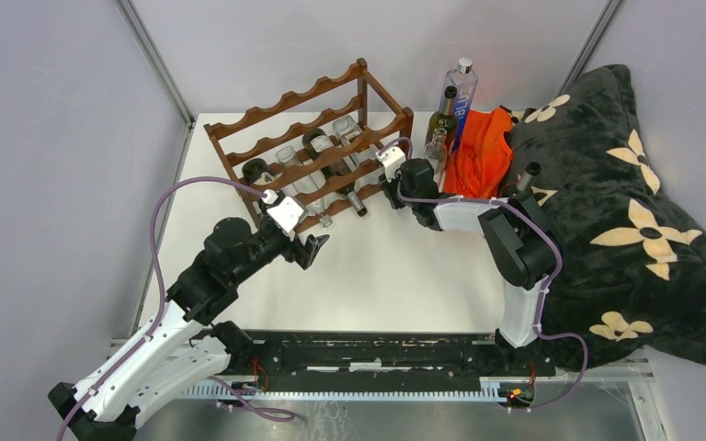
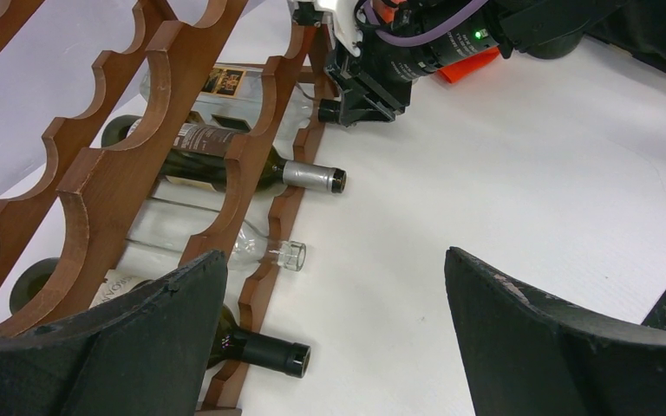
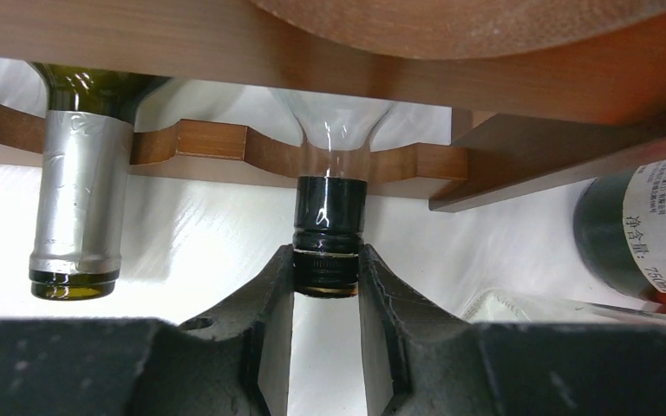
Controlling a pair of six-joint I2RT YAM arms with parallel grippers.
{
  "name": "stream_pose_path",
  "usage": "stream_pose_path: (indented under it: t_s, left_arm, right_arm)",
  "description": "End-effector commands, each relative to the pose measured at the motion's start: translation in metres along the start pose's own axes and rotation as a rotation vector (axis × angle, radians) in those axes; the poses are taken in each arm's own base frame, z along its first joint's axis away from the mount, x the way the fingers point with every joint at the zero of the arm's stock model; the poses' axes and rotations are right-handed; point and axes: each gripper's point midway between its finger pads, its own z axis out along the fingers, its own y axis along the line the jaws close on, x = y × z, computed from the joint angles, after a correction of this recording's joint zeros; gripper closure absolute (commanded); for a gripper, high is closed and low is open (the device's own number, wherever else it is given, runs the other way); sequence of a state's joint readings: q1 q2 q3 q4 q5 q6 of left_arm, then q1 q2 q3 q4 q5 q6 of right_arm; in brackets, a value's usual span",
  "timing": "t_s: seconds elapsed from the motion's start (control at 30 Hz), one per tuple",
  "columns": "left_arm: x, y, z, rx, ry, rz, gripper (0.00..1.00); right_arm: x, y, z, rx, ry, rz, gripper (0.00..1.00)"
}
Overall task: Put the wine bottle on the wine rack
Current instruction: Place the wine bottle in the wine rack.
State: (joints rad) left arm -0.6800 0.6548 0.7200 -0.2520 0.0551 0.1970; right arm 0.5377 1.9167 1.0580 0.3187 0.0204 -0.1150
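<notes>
The reddish-brown wine rack point(image 1: 317, 138) stands at the back middle of the table and holds several lying bottles. My right gripper point(image 1: 390, 186) is at the rack's right end, shut on the black cap of a clear wine bottle point(image 3: 329, 234). That bottle lies in the bottom tier's end scallop, neck pointing out. It also shows in the left wrist view point(image 2: 251, 91). My left gripper point(image 1: 313, 246) is open and empty high above the table, in front of the rack's left part. In its own view point(image 2: 334, 329) the rack point(image 2: 130, 156) lies to its left.
A dark bottle with a silver foil neck point(image 3: 78, 225) lies beside the held one. A clear bottle point(image 2: 269, 253) and a black-capped dark bottle point(image 2: 264, 351) lie further left. Three bottles point(image 1: 452, 101) stand by an orange cloth point(image 1: 483, 152). A black flowered blanket point(image 1: 625, 202) covers the right side.
</notes>
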Motion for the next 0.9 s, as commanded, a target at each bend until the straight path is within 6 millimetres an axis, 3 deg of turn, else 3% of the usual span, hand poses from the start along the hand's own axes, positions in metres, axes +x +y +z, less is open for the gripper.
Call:
stream_pose_path:
  t_s: [0.0, 0.27, 0.57, 0.63, 0.7, 0.87]
  left_arm:
    - [-0.013, 0.003, 0.002, -0.005, -0.049, 0.014, 0.00]
    - [-0.013, 0.003, 0.002, -0.004, -0.047, 0.013, 0.00]
    - [-0.013, 0.003, 0.002, -0.002, -0.048, 0.012, 0.00]
    - [-0.014, 0.003, 0.002, -0.003, -0.050, 0.013, 0.00]
    - [-0.013, 0.003, 0.002, -0.001, -0.049, 0.013, 0.00]
    - [-0.014, 0.003, 0.002, -0.001, -0.051, 0.013, 0.00]
  right_arm:
    - [0.001, 0.025, 0.000, -0.118, -0.044, 0.062, 0.92]
    - [0.008, 0.013, 0.002, -0.067, 0.005, 0.001, 0.86]
    - [0.007, 0.007, -0.001, -0.055, 0.021, -0.073, 0.63]
    - [0.006, 0.006, -0.002, -0.054, 0.022, -0.085, 0.62]
    - [0.008, 0.006, -0.003, -0.054, 0.027, -0.092, 0.54]
    - [0.012, 0.003, -0.002, -0.037, 0.042, -0.099, 0.55]
